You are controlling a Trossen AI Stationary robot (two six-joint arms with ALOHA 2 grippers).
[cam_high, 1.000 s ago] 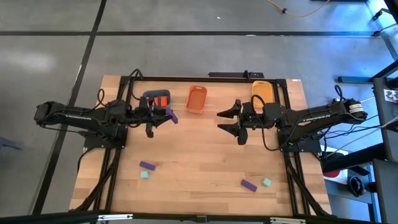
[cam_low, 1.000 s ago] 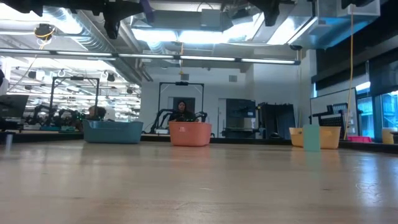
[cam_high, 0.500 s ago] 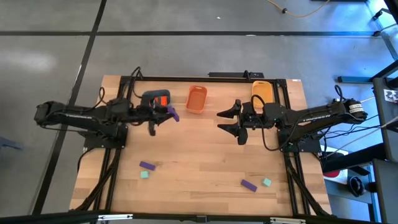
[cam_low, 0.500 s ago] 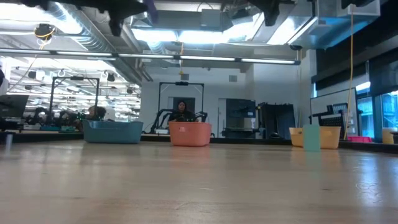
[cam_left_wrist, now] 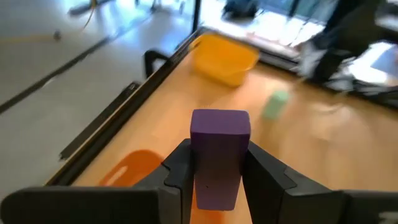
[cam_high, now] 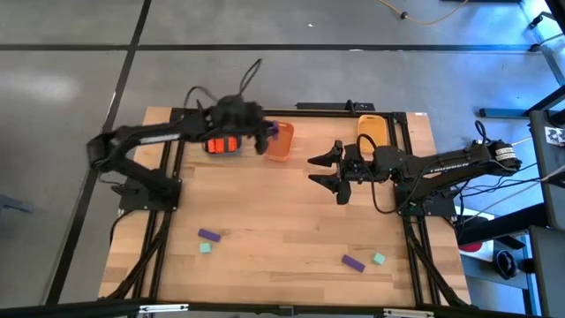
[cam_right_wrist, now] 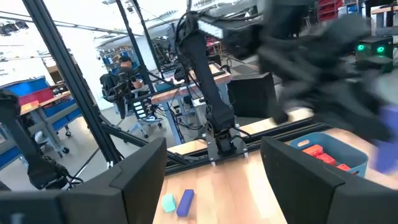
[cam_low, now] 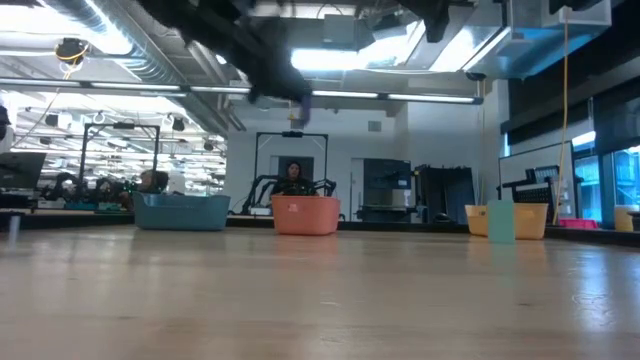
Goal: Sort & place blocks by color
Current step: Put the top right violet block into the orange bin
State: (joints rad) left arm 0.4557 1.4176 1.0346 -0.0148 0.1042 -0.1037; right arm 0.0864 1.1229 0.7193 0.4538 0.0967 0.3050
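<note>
**Purple brick swung over to the orange tray**

Since a second ago we have swung our left arm from beside the blue-grey tray toward the far middle of the table, carrying its load with it; our right arm has not stirred.

Going from largest to smallest: the wooden table carries three trays along its far edge. The blue-grey tray at far left already holds orange-red bricks. The orange tray sits in the middle and the yellow tray at far right; both look empty.

Our left gripper hangs above the table between the blue-grey and orange trays, clenched on a purple brick. The wrist view shows that brick standing upright between the two dark fingers, with the orange tray's rim just below it. Our right gripper waits over the middle of the table, right of centre, jaws spread and holding nothing.

Left on the near side are a purple brick touching or just beside a mint-green cube at near left, and another purple brick near a mint-green cube at near right.

We judge the reds done, the purples begun with this brick, and four blocks plus the release to come.
</note>
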